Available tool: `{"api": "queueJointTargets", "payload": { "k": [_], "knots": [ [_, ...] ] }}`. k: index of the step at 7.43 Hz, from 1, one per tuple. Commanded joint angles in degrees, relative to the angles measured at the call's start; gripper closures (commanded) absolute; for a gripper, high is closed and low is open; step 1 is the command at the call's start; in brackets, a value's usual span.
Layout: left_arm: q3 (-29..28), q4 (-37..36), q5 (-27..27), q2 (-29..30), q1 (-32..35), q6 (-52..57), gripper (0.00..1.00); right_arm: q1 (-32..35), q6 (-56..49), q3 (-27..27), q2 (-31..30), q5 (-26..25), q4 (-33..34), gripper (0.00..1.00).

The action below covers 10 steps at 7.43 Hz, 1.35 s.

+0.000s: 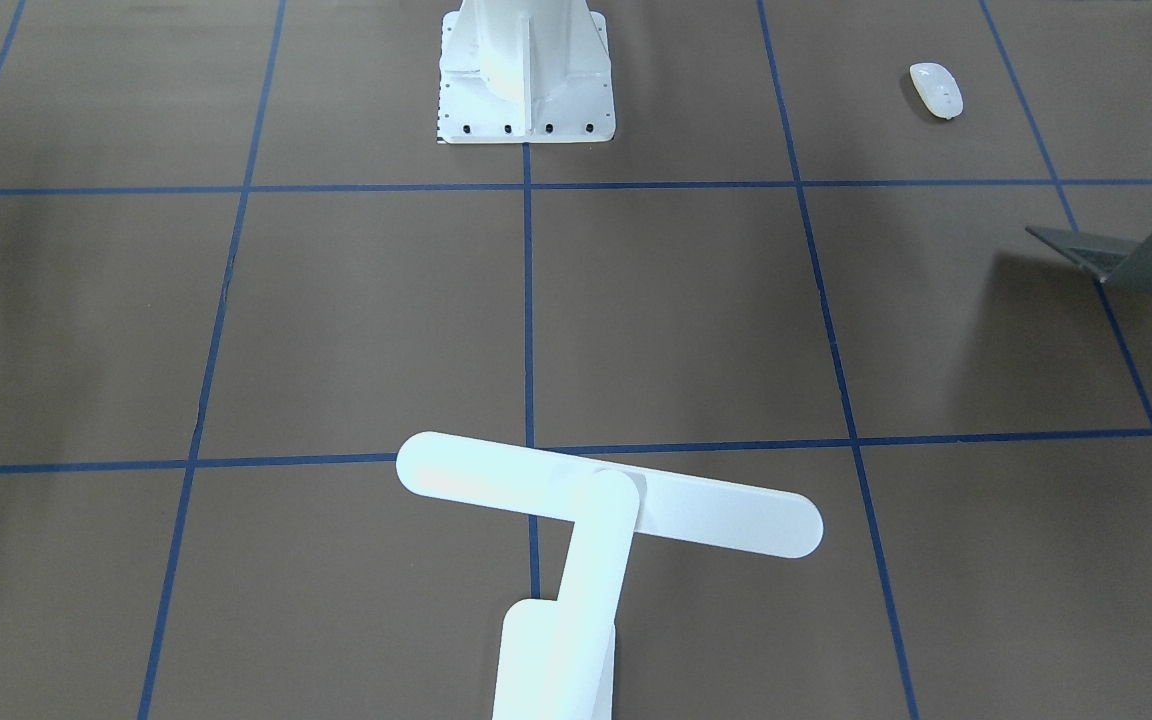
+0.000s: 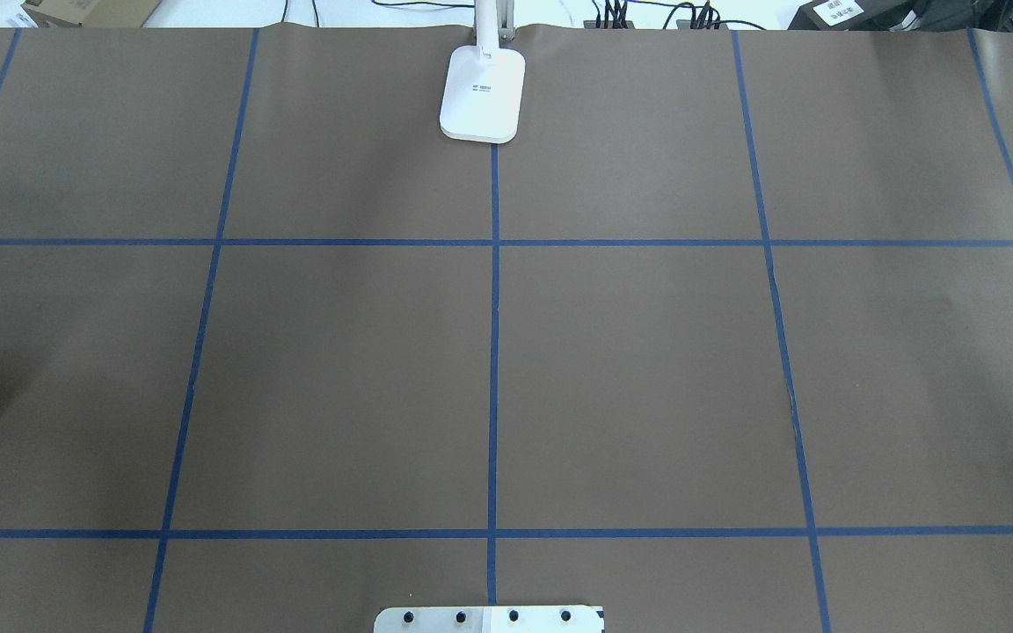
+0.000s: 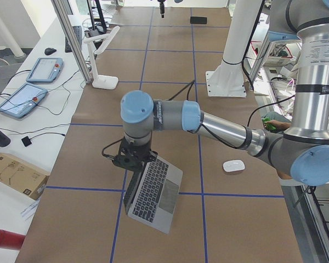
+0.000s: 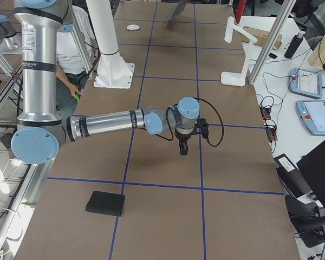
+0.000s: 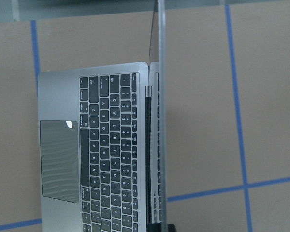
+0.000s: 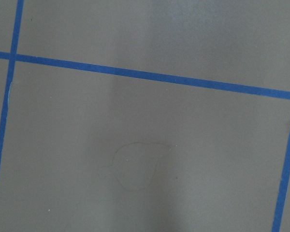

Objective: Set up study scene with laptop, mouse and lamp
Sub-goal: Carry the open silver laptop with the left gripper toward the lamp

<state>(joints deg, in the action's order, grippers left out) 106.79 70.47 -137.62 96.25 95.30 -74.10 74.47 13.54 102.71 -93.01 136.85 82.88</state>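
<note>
Closest to the left wrist camera is the laptop [image 5: 101,154], open, with its black keys and grey trackpad facing up and its raised lid seen edge-on down the middle of that view. It is at the robot's left end of the brown paper-covered table [image 2: 647,369], askew to the blue tape grid. The left gripper [image 3: 136,163] points down at the lid's top edge. Its fingers are pressed on the lid.

The mouse [image 1: 936,89] lies flat on the paper, near the laptop but apart from it, on the robot's side and out to the left of the white pedestal [image 1: 524,75]. The lamp [image 1: 604,520] stands upright at the table's far edge, opposite the pedestal. Its base sits at the end of the centre tape line and its bar head reaches crosswise over the table.

The right gripper [image 4: 183,149] hangs pointing down above bare paper, touching nothing, and its fingers are apart. A black mat [image 4: 105,203] lies flat at the right end, well apart from the rest. A person [image 4: 78,38] in a white top sits behind the robot.
</note>
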Motion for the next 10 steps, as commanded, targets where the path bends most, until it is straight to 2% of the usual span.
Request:
{"api": "queueJointTargets", "payload": {
  "k": [1,3,6,7,8,9,10],
  "knots": [
    [0.6,-0.5,-0.5,11.1,-8.8,-17.0,1.0,-0.6,1.1,-0.1,0.5,-0.4,0.0,0.01],
    [2.3,-1.2,-0.5,19.2,-17.0,-31.1,1.0,-1.7,3.6,-0.3,1.5,-0.4,0.0,0.01],
    [10.2,-3.1,0.4,26.9,-30.7,-57.4,1.0,-2.0,4.1,-0.6,1.7,-1.0,0.0,0.01],
    [10.3,-3.8,2.9,31.6,-36.4,-65.0,1.0,-2.0,4.2,-0.6,1.7,-1.0,0.0,0.01],
    [8.4,-6.3,8.6,36.9,-42.9,-67.7,1.0,-2.0,4.2,-0.8,2.0,-1.1,0.0,0.01],
    [3.0,-7.8,12.2,42.2,-45.8,-67.8,1.0,-2.0,4.2,-0.9,2.0,-1.2,0.0,0.01],
    [-2.8,-7.6,12.5,46.5,-46.2,-67.4,1.0,-2.0,4.2,-0.9,2.0,-1.2,0.0,0.01]
  ]
}}
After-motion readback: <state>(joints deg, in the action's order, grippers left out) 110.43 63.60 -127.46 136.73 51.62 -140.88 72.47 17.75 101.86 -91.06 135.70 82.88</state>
